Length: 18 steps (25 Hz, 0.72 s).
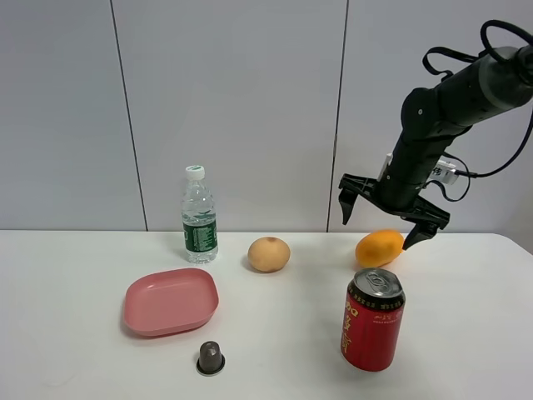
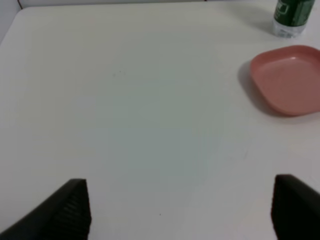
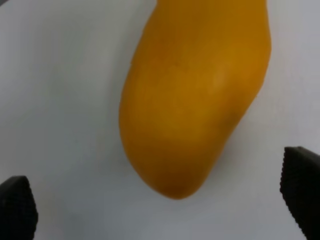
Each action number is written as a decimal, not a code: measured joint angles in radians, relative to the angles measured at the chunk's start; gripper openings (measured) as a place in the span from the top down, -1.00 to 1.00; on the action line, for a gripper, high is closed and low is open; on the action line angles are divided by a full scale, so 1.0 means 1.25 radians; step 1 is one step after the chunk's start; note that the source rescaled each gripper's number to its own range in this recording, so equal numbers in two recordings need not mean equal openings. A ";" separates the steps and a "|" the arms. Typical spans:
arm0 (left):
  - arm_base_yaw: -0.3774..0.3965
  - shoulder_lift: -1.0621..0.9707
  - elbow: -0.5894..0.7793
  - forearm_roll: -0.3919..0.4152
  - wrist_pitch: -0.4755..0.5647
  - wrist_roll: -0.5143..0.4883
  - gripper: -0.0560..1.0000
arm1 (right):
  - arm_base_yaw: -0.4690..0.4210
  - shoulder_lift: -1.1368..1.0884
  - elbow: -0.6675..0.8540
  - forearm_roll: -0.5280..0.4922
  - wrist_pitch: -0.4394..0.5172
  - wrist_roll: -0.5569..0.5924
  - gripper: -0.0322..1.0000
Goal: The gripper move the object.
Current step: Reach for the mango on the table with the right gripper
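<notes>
Mango (image 1: 379,247) is seen lying on its side on the white table (image 1: 83,267), toward the right rear, just behind the red drink can (image 1: 372,319) and well to the right of the round tan fruit (image 1: 269,254). The right gripper (image 1: 376,229) is held directly over it, with its jaws spread wide and nothing pinched. In the right wrist view the mango (image 3: 195,95) is framed lengthwise, its rounded end pointed toward the gap of the right gripper (image 3: 159,210). Bare table is shown between the fruit and each ribbed fingertip (image 3: 17,207), so no contact is made. From the high camera one fingertip is seen beside the upper right edge of the fruit, the other out to its upper left.

The left gripper (image 2: 182,207) is likewise spread apart, with only tabletop between its fingers. It is not shown by the high camera. A pink plate (image 2: 287,77) and the base of a water bottle (image 2: 292,17) are caught in its wrist view. A small dark capsule (image 1: 211,357) is placed just in front of the plate
</notes>
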 joint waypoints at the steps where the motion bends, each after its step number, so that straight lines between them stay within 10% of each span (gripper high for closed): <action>1: 0.000 0.000 0.000 0.000 0.000 0.000 -1.00 | 0.001 0.000 0.000 -0.016 0.000 0.016 -1.00; 18: 0.000 0.000 0.000 0.000 0.000 0.000 -1.00 | -0.020 0.094 -0.003 -0.093 -0.115 0.129 -1.00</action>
